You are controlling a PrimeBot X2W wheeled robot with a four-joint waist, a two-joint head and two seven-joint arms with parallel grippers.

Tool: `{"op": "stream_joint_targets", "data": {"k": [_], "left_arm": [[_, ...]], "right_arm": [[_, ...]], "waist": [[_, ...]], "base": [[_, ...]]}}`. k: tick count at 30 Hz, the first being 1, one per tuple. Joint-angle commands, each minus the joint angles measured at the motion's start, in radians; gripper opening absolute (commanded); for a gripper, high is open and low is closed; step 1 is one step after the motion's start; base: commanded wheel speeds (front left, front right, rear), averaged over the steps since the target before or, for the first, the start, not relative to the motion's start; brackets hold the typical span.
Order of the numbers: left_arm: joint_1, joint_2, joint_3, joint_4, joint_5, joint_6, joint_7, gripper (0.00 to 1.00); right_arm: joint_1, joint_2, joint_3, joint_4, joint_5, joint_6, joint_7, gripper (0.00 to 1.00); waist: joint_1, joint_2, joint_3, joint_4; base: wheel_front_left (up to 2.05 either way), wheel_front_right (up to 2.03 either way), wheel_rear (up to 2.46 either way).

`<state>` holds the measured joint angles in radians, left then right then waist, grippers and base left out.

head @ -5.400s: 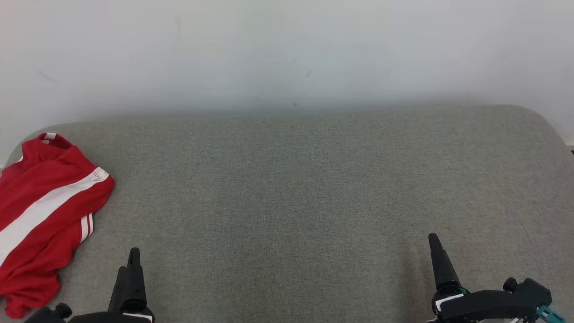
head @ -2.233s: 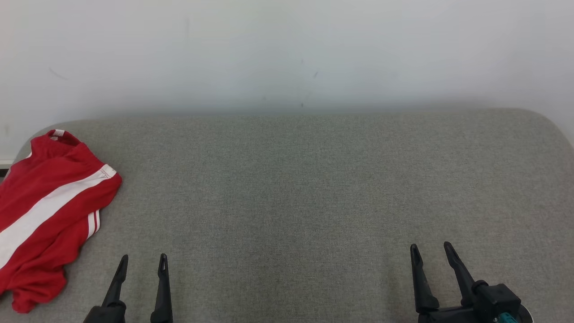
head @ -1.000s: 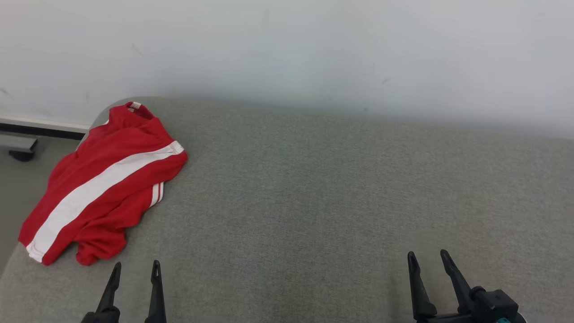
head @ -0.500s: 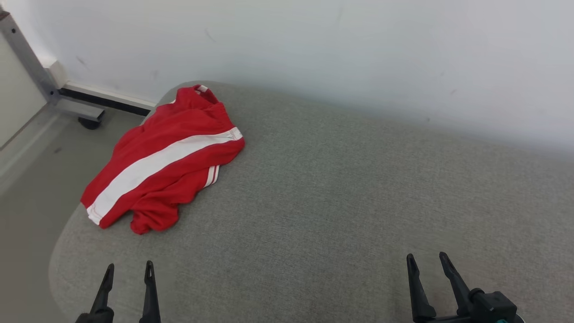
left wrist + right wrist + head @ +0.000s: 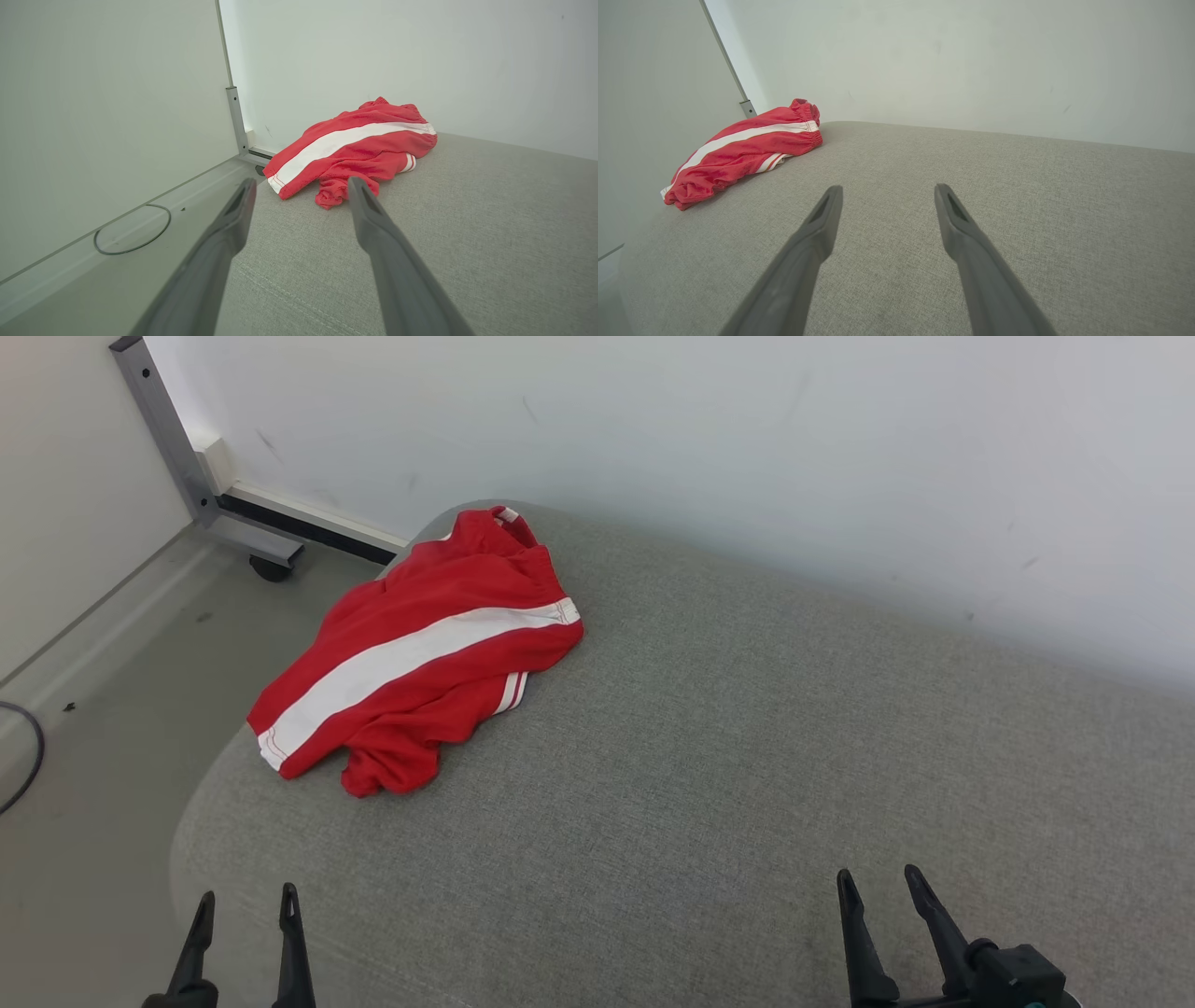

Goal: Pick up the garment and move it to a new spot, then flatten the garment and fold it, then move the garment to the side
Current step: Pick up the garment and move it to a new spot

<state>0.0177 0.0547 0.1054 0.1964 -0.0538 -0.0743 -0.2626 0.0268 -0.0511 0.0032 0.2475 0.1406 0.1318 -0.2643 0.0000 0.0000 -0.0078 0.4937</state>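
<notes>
Dark fingers of the left gripper (image 5: 246, 894) are held spread and empty, low over the left edge of the grey pad (image 5: 709, 756). The right gripper (image 5: 877, 874) is likewise spread and empty above the pad's near side. Their places in the head view are almost unchanged over the last second. What has changed is the view itself: it has been swung left. The red garment (image 5: 420, 653), unmoved at the pad's far-left corner, is now seen nearer the middle, and the floor (image 5: 84, 728) and a metal post (image 5: 163, 425) are brought in. The garment is not yet touched. The pick-up is judged to be only in preparation, with the left gripper pointed toward the garment's near end.
</notes>
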Motion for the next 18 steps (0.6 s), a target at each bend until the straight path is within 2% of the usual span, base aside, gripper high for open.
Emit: {"op": "stream_joint_targets", "data": {"k": [1, 10, 18], "left_arm": [[0.013, 0.002, 0.006, 0.000, 0.004, 0.001, -0.004, 1.00], [0.015, 0.007, 0.022, 0.000, 0.010, 0.004, -0.004, 1.00], [-0.077, 0.026, 0.032, 0.006, -0.015, -0.011, -0.004, 1.00]], "right_arm": [[0.008, 0.002, 0.000, 0.001, 0.008, -0.002, 0.000, 1.00], [0.012, 0.002, 0.006, 0.003, 0.009, -0.002, 0.000, 1.00], [-0.012, 0.002, -0.006, 0.004, -0.002, -0.002, 0.000, 1.00]], "waist": [[0.0000, 0.0000, -0.004, 0.005], [0.0000, 0.0000, -0.006, 0.005], [0.0000, 0.0000, 0.019, -0.017]], "base": [[0.00, 0.00, 0.00], [0.00, 0.00, 0.00], [0.00, 0.00, 0.00]]}}
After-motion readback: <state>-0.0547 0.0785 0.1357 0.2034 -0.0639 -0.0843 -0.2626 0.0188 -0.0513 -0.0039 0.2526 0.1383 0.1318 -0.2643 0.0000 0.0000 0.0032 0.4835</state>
